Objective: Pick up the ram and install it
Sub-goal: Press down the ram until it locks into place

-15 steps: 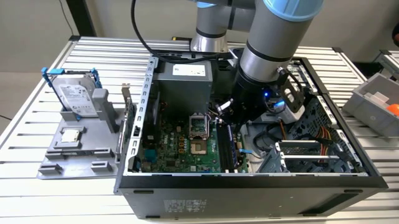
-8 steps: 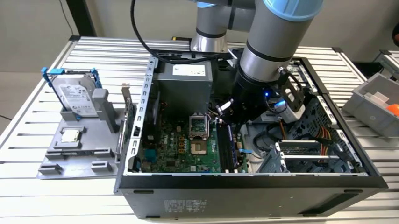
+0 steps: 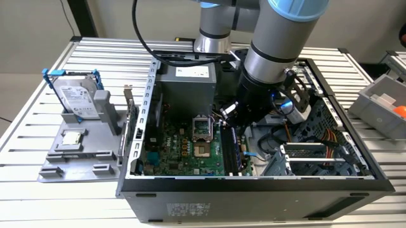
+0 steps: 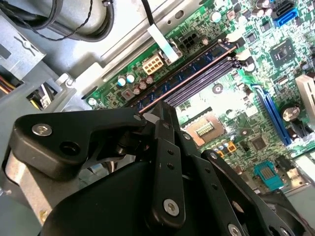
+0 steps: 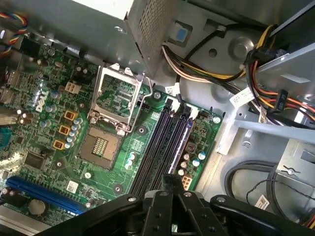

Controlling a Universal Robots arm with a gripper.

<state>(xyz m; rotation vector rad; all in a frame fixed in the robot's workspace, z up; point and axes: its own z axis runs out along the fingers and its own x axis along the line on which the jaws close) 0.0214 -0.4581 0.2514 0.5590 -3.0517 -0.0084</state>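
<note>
Here, in the exterior view, the arm reaches into the open computer case (image 3: 152,95), its gripper (image 3: 229,118) low over the memory slots (image 3: 231,152) by the motherboard's edge. In the second wrist view, the fingers (image 4: 165,147) pinch together on the ram (image 4: 197,73), a long thin strip lying along the slots. The first wrist view adds the open processor socket (image 5: 115,101) beside the slots (image 5: 165,142).

Computer case (image 3: 254,187) on table (image 3: 38,199), drive bracket (image 3: 73,95) at exterior view's left, bin (image 3: 381,102) at right
</note>
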